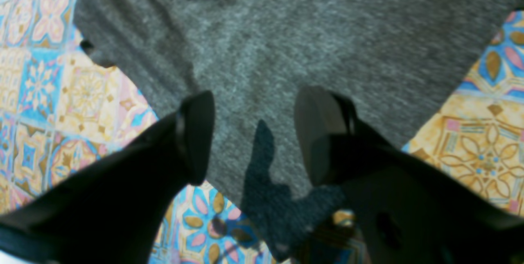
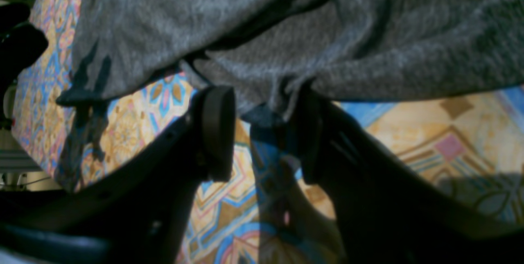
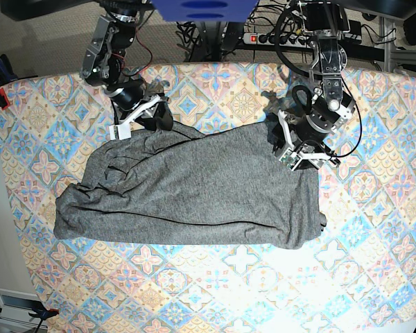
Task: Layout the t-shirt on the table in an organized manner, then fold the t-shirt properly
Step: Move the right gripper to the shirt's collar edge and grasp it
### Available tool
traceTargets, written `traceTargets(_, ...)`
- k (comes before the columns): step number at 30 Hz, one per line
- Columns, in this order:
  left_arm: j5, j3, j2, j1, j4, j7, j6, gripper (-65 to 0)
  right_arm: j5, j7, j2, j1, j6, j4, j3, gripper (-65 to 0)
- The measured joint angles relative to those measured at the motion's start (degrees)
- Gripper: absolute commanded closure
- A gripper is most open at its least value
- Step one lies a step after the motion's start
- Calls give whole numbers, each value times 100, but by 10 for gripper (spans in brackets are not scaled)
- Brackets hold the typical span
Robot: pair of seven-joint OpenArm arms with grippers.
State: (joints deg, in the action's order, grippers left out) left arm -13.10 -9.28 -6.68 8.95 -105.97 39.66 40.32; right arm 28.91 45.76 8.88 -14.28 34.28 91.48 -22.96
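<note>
The t-shirt (image 3: 194,194) lies bunched, its sleeves and neckline hidden in folds, and both wrist views crop it.

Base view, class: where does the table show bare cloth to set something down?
Bare table lies along the near edge below the t-shirt, and to its right. It is crowded at the shirt's far corners, where the left pincer and right pincer work.

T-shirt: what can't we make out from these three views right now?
- Neckline and sleeves of the t-shirt: not identifiable in the base view; the cloth is bunched and doubled over.
- Right pincer: in its wrist view, shadow hides how much of the hem sits between the pads.
- Table: near and right edges cut off in the base view.
</note>
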Motion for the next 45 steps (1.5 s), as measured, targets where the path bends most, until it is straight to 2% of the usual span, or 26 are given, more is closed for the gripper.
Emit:
traceTargets(6,-2,0,0,9,0,2,0,-338,2,-46,0,61,0,-57,-2,-239)
traceTargets(10,-2,0,0,11,0,4,2,-338,-149,85,-2,664,-87,-105,-33,-239)
traceTargets(13,-2,0,0,9,0,2,0,-338,7,-175,-35,1012,-61,-92,-44,-239)
traceTargets(19,0,-2,0,11,0,0,2,-338,-192,125,-17,748,-66,-179,-55,-225)
traceTargets(24,0,-2,0,-2,0,0,2,-338,4,-146,-55,601,-42,-48,-42,-172)
traceTargets(28,0,2,-9,-4,0,0,0,-338,-70,101,-107,190,-39,42,-138,-180)
traceTargets(32,0,13,-11,-15,0,-13,0,-338,-236,-33,-391,365,-275,566,-308,-235)
traceTargets(34,20,13,-13,-17,0,-24,0,-338,-590,-57,-522,389,-313,734,-302,-257)
traceTargets(38,2,20,-7,-4,0,-26,2,-338,-1141,87,-487,240,-348,745,-317,-277)
traceTargets(45,0,24,-11,-2,0,-20,2,-338,-1550,-13,-479,164,-310,686,-293,-277)
